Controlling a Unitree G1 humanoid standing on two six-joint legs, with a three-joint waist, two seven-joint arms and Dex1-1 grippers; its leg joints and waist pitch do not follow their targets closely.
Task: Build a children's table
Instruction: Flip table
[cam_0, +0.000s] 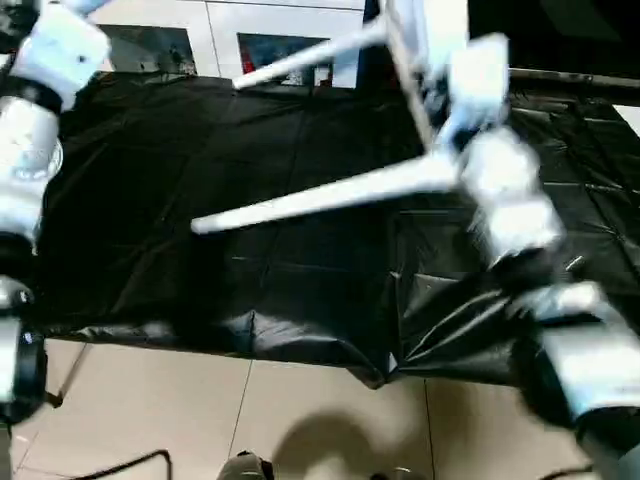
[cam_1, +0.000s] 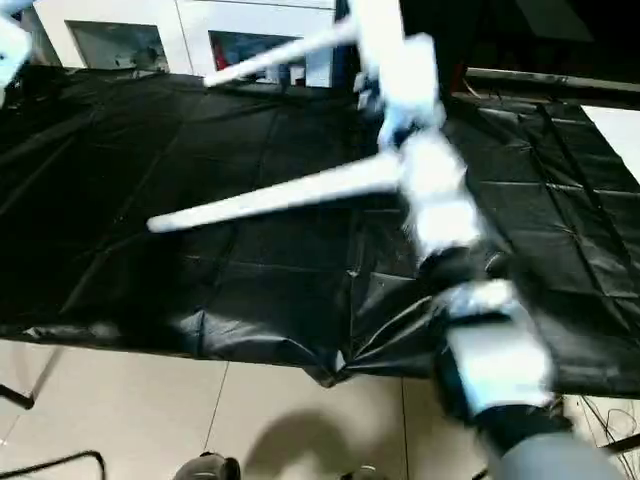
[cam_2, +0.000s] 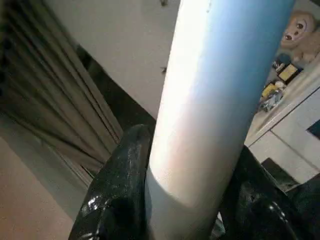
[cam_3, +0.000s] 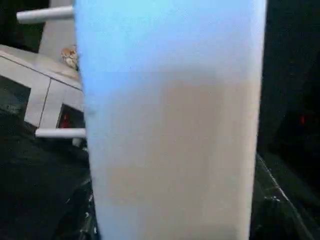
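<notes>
The children's table is turned on its side above the black sheet. Its white tabletop (cam_0: 437, 25) stands edge-on at the top right. Two white tube legs jut from it to the left, an upper leg (cam_0: 310, 58) and a lower leg (cam_0: 330, 195). My right arm reaches up from the lower right, and my right gripper (cam_0: 455, 95) is at the tabletop's edge; that edge (cam_3: 170, 125) sits right in front of the wrist camera, the fingers hidden behind it. My left gripper (cam_2: 192, 175) is shut on a white tube leg (cam_2: 215, 90), one black finger (cam_2: 122, 175) on each side. My left arm (cam_0: 45, 70) is raised at the far left.
The worktable under a wrinkled black sheet (cam_0: 200, 150) spans the view, its front edge (cam_0: 250, 340) near me. Below it lie beige floor tiles (cam_0: 250, 420) with a cable (cam_0: 130, 462). White cabinets (cam_0: 200, 30) stand behind. A plush toy (cam_2: 300, 30) sits on a shelf.
</notes>
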